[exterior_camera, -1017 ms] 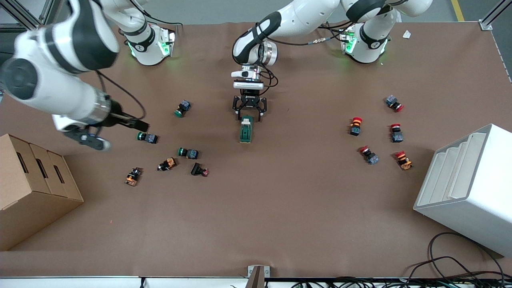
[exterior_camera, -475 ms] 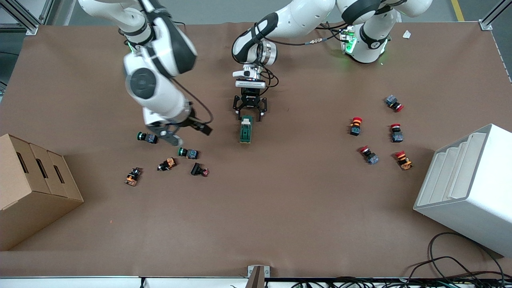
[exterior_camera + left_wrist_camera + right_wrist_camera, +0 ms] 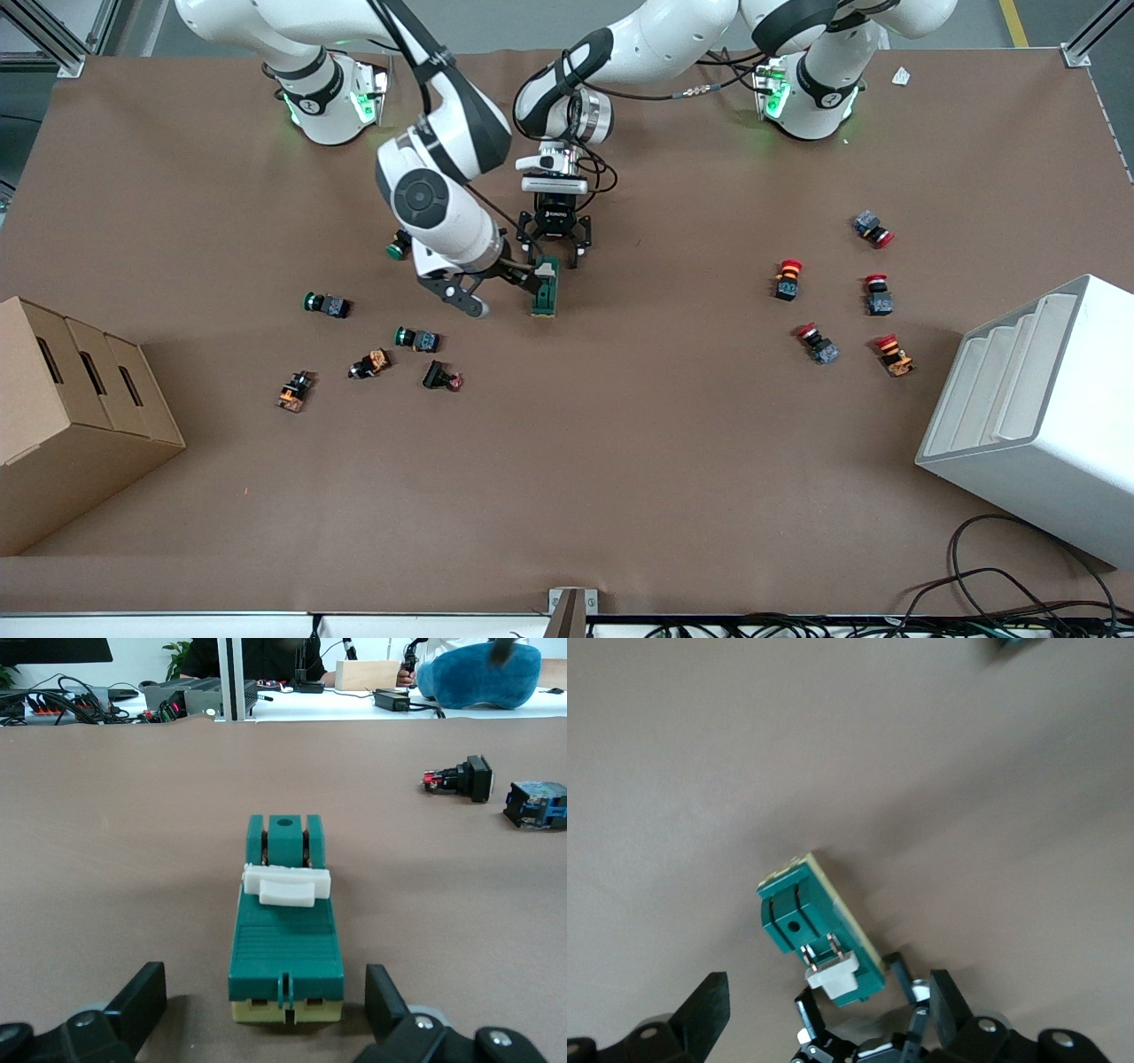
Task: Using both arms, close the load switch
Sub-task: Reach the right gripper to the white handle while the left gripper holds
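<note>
Load switch [image 3: 546, 287] on bench [image 3: 620, 461] | likely light, rigid, may slide: brace body sides, press cream lever [image 3: 286, 885] | left claw [image 3: 555, 250] spread astride its end | right claw [image 3: 509, 282] spread beside it

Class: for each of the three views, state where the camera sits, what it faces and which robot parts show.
Front view: high across the table, facing both arms; load switch mid-table.
Left wrist view: on the left arm, facing the switch; left gripper open astride it.
Right wrist view: on the right arm, above the switch; right gripper open.
All share the switch.
</note>
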`<state>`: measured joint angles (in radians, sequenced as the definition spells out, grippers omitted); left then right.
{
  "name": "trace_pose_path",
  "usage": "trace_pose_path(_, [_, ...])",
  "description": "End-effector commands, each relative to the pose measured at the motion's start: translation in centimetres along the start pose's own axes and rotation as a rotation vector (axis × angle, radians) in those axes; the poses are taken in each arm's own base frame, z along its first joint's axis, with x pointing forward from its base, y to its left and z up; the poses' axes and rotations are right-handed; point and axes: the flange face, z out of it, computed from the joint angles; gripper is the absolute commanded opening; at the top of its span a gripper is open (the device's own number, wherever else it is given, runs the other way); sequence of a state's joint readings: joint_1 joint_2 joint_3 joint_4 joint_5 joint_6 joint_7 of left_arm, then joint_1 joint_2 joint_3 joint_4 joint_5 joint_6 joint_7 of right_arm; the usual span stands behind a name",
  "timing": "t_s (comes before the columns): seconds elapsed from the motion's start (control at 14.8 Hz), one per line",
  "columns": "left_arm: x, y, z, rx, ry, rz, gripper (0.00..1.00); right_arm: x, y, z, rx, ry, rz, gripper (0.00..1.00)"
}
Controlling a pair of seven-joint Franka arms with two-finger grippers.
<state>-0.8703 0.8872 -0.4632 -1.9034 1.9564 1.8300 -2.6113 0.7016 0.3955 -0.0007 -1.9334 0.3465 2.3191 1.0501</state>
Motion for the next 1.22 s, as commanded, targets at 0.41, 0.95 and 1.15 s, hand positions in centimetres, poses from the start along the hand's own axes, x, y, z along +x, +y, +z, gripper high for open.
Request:
trace_pose_path(0.41, [-2.8,-0.7,-0.1,0.007,-0.034,-0.008,0.99,-4.5,-1.6,8.4,0.058,0.013,0.048,1.0])
trace_pose_path(0.95, [-3.1,-1.1,-0.1,0.015,-0.023,0.002,0.99,-4.6,-1.9,10.1,0.075,0.018,0.068,1.0])
trace_pose_path(1.15, [-2.9,-1.1,0.0,0.016,-0.022,-0.001,0.99,-4.5,-2.4,10.3,0.096,0.016,0.083,1.0])
